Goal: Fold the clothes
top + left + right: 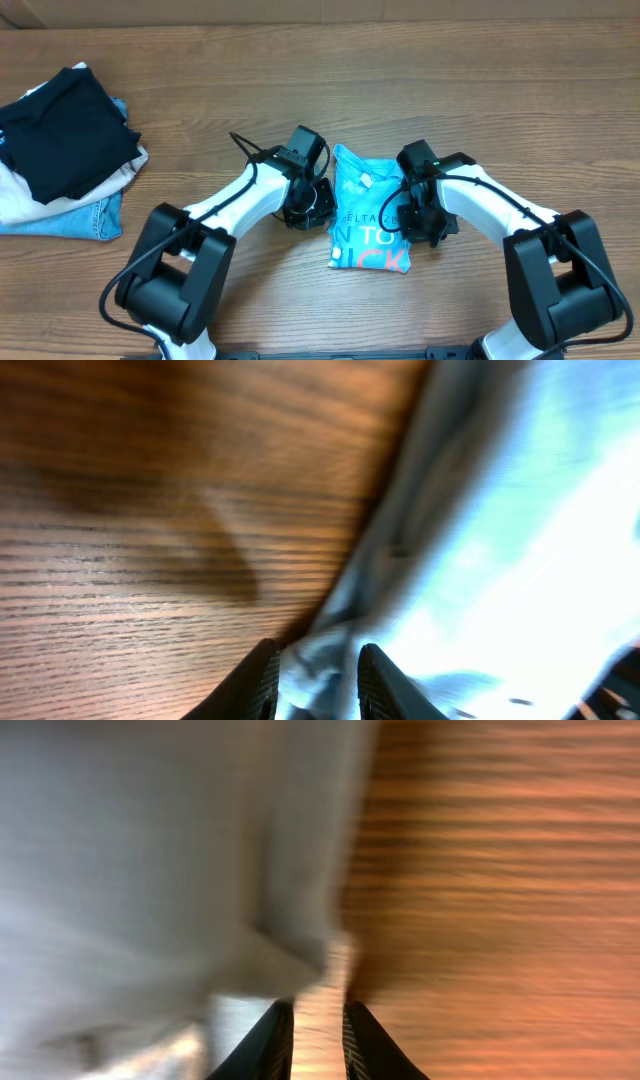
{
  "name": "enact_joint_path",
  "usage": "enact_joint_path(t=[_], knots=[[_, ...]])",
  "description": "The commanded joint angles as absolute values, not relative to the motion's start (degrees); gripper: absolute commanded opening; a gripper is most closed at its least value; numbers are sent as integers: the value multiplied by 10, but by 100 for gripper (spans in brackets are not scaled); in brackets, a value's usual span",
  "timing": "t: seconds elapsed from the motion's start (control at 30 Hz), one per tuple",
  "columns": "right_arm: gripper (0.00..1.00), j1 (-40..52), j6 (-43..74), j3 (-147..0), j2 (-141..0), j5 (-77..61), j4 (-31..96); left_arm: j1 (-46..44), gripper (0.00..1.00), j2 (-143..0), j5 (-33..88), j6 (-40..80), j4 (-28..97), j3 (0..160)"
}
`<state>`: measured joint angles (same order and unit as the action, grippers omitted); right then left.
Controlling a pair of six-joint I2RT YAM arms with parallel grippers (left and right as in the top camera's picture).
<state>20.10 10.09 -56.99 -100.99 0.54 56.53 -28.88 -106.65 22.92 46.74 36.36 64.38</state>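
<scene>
The T-shirt point(368, 215) lies folded narrow on the table point(300, 80). Your left gripper point(318, 665), at its 9 o'clock edge, is part open and pinches nothing yet. Your right gripper point(318, 1020), at 3 o'clock, is nearly closed and its hold is unclear. Likely next: 1 level crosswise fold.

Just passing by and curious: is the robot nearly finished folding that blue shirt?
Nearly. The T-shirt already lies as a compact folded packet. The left gripper is part open at one edge, and the right gripper sits at the other. Left: perhaps a final tuck, then letting go.
</scene>
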Motion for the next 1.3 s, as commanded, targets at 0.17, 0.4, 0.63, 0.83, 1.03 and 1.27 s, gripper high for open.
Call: enact_joint_path(t=[0.17,0.4,0.63,0.83,1.03,1.27], knots=[[21,196,56,-604,-875,-51,543,-295,29,-953,178,427,327,649],[20,196,-14,-600,-901,-183,513,-322,29,-969,178,424,322,648],[20,196,-16,-600,-961,-202,488,-361,29,-1032,184,427,297,648],[21,196,-15,-600,-1021,-182,469,-364,30,-1105,234,447,307,648],[21,190,20,-600,-1058,-105,463,-349,29,-1136,253,473,323,648],[21,182,30,-600,-1061,-62,463,-349,20,-1133,250,474,328,648]])
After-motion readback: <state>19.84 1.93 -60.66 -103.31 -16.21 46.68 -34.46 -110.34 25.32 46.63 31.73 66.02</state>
